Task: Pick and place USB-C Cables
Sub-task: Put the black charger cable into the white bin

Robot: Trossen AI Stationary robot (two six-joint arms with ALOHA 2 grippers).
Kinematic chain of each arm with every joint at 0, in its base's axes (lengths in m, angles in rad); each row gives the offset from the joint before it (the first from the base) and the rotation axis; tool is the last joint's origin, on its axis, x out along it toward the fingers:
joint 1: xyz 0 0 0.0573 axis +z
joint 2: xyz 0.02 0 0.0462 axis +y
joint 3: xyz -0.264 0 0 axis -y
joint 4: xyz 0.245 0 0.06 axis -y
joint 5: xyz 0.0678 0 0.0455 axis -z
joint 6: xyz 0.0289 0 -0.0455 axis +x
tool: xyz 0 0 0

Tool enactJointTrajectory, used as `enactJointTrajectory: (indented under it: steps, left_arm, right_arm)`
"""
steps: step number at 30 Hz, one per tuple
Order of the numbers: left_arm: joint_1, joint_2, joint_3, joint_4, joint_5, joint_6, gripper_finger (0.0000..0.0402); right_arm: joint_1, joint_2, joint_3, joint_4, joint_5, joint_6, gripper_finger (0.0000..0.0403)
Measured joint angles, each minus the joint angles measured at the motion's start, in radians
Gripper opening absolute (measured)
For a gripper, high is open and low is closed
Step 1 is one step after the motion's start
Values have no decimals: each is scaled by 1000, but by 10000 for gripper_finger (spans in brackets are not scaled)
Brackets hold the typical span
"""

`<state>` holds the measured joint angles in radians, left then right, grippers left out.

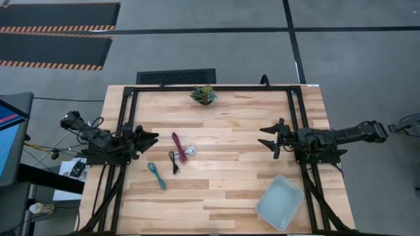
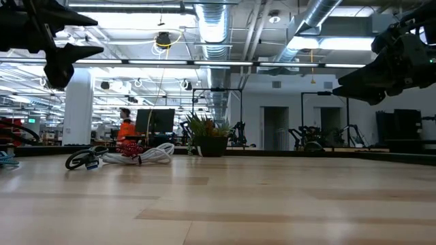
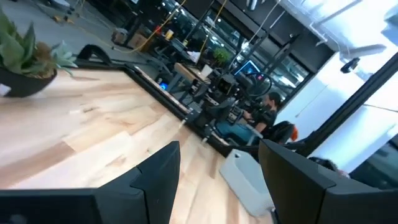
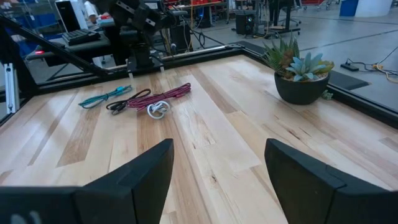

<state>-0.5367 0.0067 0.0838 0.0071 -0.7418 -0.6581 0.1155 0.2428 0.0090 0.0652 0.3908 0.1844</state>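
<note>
At the left edge of the pale, plank-grained wooden table [image 1: 223, 124] the left gripper [image 1: 152, 138] hangs above the surface, its two dark wedge-shaped fingers spread apart with nothing between them. Just right of it lie the four cables. The teal cable [image 1: 156, 176] is a thin elongated bundle lying nearest the front edge, a little apart from the others. The black cable [image 1: 174, 161] is a slim dark loop just beside the maroon cable [image 1: 178, 147], a longer braided-looking strip running at a slant. The white cable [image 1: 190, 151] is a small rounded coil touching the maroon one's right side. Near the far edge, in the middle, stands a spiky succulent [image 1: 204, 94] in a dark round pot. Farther right the right gripper [image 1: 273, 138] hovers over bare wood, fingers parted and empty. Toward the front right corner sits a shallow, pale rectangular tray [image 1: 280, 201] with rounded corners, turned at an angle.
</note>
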Motion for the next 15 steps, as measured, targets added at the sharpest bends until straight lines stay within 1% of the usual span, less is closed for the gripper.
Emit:
enactJointTrajectory:
  steps: [3, 9, 12, 15]
  left_arm:
    - [0, 0, 13, -2, 27, -13, 207]
    - [0, 0, 49, -1, 26, 2, 207]
    - [0, 0, 67, 0, 26, 8, 207]
    - [0, 0, 85, -2, 29, 13, 207]
  right_arm:
    - [0, 0, 0, 0, 0, 0, 279]
    - [-4, 0, -1, 23, 6, 6, 279]
    - [-5, 0, -1, 116, -15, 115, 279]
    - [-6, 0, -1, 280, -24, 274, 279]
